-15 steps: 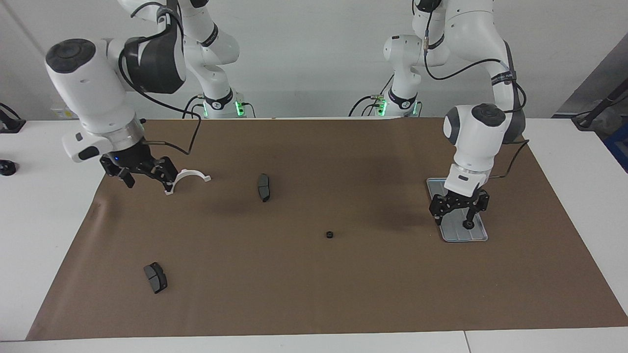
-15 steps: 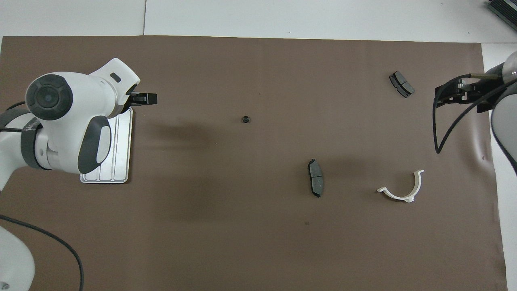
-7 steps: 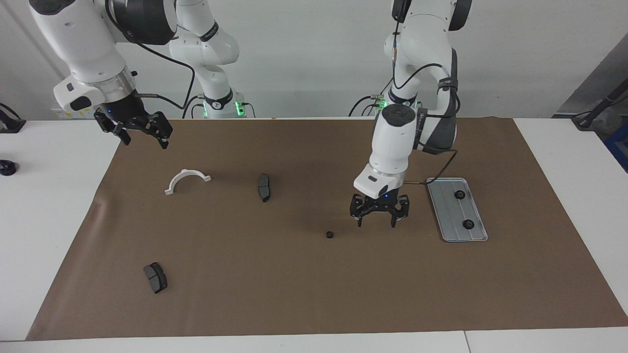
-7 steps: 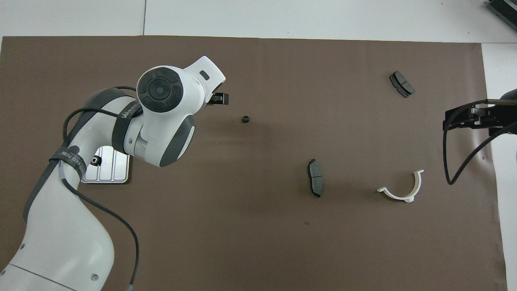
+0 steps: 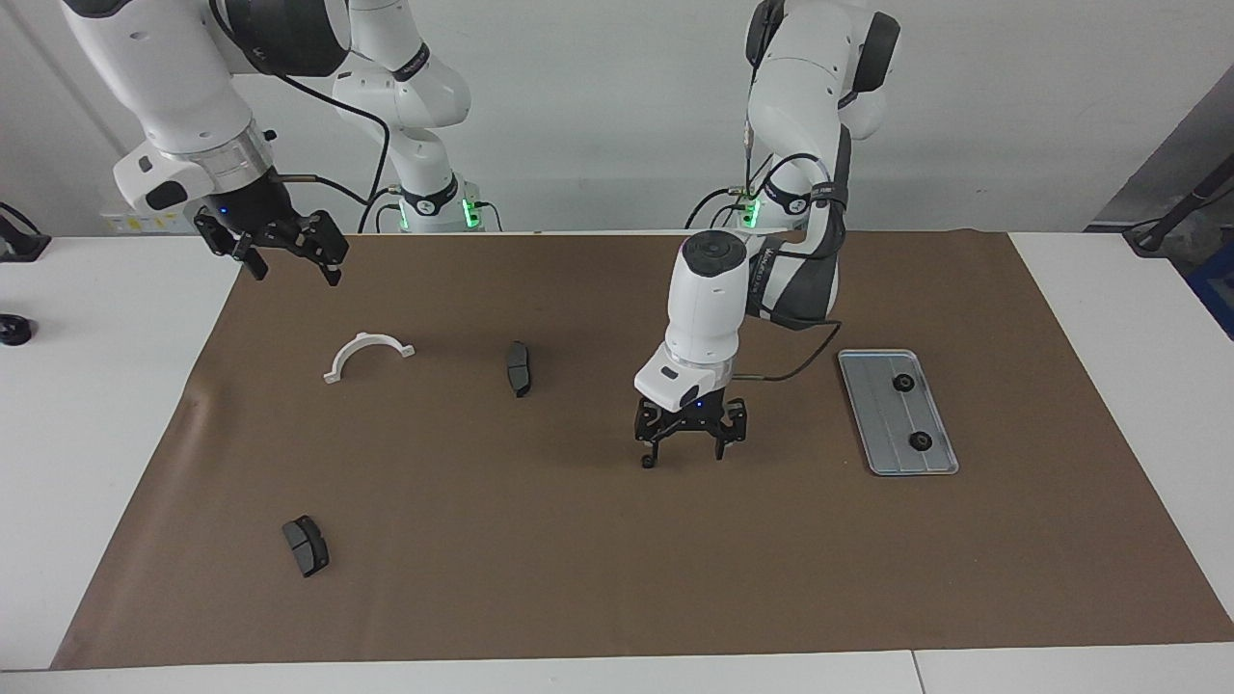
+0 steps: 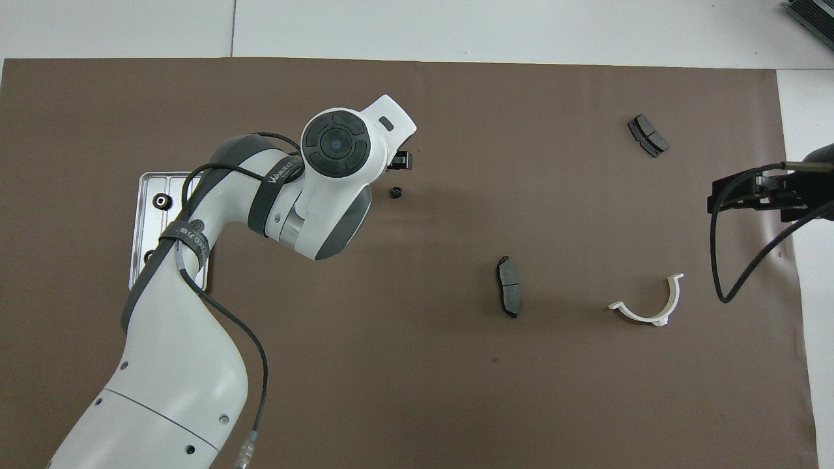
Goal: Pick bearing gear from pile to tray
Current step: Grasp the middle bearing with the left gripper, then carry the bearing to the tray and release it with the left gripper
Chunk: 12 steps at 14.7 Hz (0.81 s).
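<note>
The left pincer [image 5: 688,457] hangs low over the brown mat [image 5: 617,578] near the middle of the worktop [image 5: 96,434], its 2 fingers spread wide and pointing straight down, with nothing between them. A tiny black bearing gear [image 6: 395,193] lies on the mat just beside one fingertip of this pincer, on the side toward the right arm's end; in the facing view that fingertip stands right at the gear, and whether they touch cannot be told. From above, the arm's white wrist covers most of the pincer, and the gear shows clear of it.

The tray [image 5: 882,424] lies flat on the mat toward the left arm's end, well apart from the left pincer. 2 more gears rest in it: 1 gear [image 5: 903,383] nearer the robots and 1 gear [image 5: 921,441] farther from them.

The right pincer [image 5: 285,261] waits high in the air over the mat's edge at the right arm's end, fingers spread and empty. Under and near it lies a white semicircular bracket [image 5: 368,355], arch upward in the facing view. A dark brake pad [image 5: 519,368] lies between the bracket and the left pincer. A second brake pad [image 5: 306,546] lies farther from the robots than the bracket, well apart from both pincers.
</note>
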Tool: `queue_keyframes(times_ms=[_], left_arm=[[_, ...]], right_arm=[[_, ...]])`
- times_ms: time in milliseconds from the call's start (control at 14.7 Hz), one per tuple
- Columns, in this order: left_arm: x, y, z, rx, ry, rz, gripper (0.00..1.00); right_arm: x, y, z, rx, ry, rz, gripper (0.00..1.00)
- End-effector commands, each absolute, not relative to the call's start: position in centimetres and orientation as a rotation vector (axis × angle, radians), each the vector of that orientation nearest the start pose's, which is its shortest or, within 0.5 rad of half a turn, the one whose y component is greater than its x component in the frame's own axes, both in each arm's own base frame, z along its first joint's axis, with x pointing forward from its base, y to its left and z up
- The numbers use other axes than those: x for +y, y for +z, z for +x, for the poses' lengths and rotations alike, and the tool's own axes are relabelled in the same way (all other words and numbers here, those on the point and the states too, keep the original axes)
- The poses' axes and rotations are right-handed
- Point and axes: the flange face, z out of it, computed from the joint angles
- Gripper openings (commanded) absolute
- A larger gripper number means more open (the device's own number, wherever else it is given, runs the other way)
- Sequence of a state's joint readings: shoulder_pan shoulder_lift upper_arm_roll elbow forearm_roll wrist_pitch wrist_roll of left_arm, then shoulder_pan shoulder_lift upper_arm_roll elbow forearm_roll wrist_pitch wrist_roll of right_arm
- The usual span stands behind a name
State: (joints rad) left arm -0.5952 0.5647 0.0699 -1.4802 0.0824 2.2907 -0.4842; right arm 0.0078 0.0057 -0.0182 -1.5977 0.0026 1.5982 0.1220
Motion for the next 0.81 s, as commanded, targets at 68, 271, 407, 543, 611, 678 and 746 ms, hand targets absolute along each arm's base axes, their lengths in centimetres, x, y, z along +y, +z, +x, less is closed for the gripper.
queue_keyframes(times_ms=[68, 271, 407, 543, 611, 678, 746], left_arm=[[-37.8, 36.7, 62.9, 0.125, -0.420, -3.168, 0.94], [-38.0, 35.8, 62.9, 0.105, -0.429, -3.200, 0.85], [-39.4, 34.2, 62.0, 0.134, -0.399, -3.197, 0.85], [-40.8, 31.9, 61.3, 0.151, -0.354, -3.195, 0.85], [-40.8, 31.9, 61.3, 0.150, -0.355, -3.198, 0.85], [-40.8, 31.9, 61.3, 0.149, -0.356, -3.200, 0.84], [-40.9, 31.6, 61.1, 0.146, -0.355, -3.208, 0.78]], right_arm=[[0.5, 61.3, 55.2, 0.147, 0.028, -3.148, 1.00], [0.3, 61.2, 55.1, 0.147, 0.032, -3.157, 1.00], [0.3, 61.3, 55.1, 0.150, 0.031, -3.147, 1.00], [0.5, 61.3, 55.0, 0.159, 0.031, -3.143, 1.00], [0.5, 61.4, 54.9, 0.159, 0.033, -3.143, 1.00], [0.4, 61.2, 54.8, 0.162, 0.050, -3.145, 1.00], [0.4, 61.2, 54.8, 0.159, 0.050, -3.150, 1.00]])
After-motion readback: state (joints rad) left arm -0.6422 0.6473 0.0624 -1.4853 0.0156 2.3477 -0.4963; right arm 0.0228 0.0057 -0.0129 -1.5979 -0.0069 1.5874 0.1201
